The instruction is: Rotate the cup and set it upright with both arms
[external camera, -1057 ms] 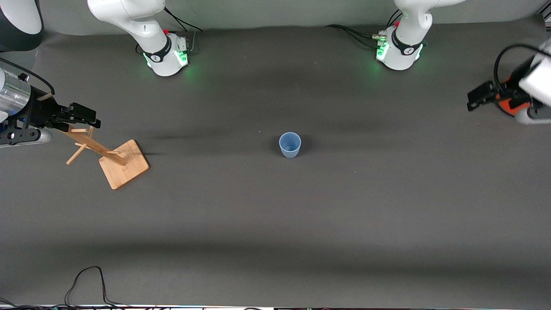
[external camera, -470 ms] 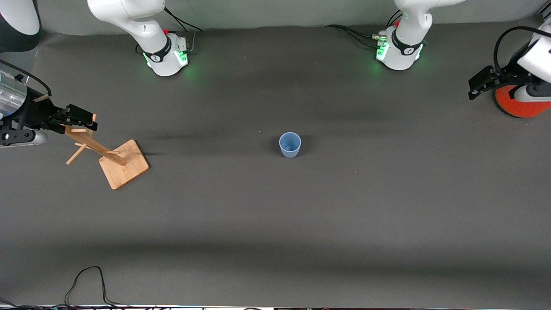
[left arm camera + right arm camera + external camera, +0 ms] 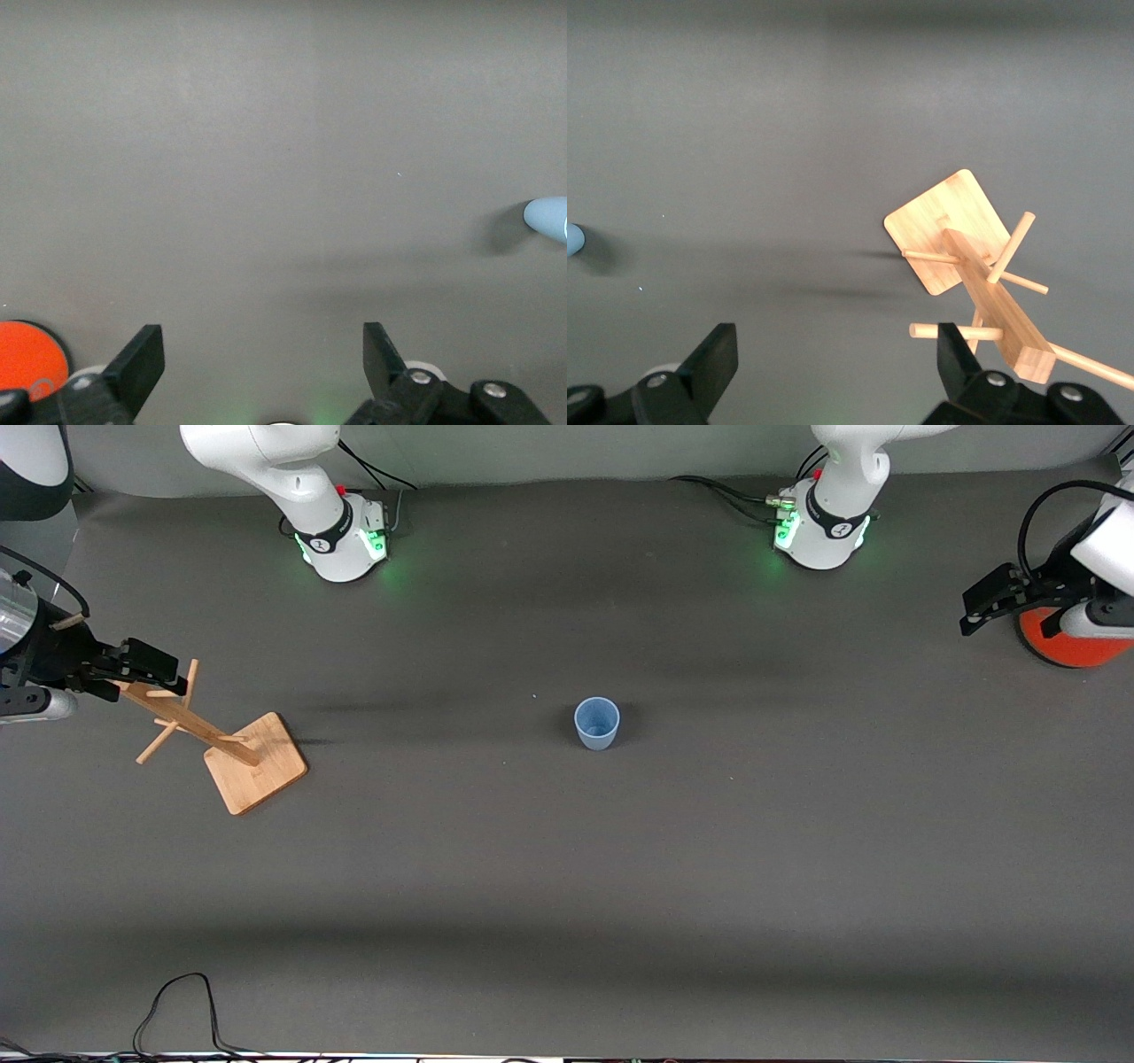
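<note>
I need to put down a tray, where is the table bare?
Bare mat surrounds the cup, widest nearer the front camera. Crowded at both ends: right claw over the wooden rack, left claw beside the orange disc.

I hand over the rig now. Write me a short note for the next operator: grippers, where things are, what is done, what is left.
Left gripper: open, holding nothing, up over the table's left-arm end, beside the orange-red disc.
Right gripper: open, holding nothing, up over the top of the wooden peg stand at the right-arm end.
Cup: mid-table, apart from both grippers, standing upright with its rim up.
Done: the cup looks upright already.
Left: apparently nothing on the cup; both arms are clear of it.
</note>
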